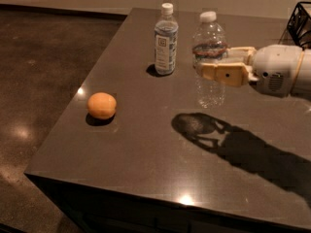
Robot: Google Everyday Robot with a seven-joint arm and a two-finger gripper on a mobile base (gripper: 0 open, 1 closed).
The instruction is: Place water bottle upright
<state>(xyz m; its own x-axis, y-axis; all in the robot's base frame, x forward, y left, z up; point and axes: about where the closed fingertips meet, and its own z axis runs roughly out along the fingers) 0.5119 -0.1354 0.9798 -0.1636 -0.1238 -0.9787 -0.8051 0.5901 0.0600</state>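
Observation:
The water bottle is clear and ribbed, with a white cap and a narrow red band. It is upright, held above the dark table, with its shadow lying apart on the tabletop below. My gripper reaches in from the right and is shut on the bottle's middle, its beige fingers on either side of it.
A smoother bottle with a white-blue label stands upright just left of the held bottle. An orange lies near the table's left edge. A black wire basket sits at the back right. Dark floor lies left of the table.

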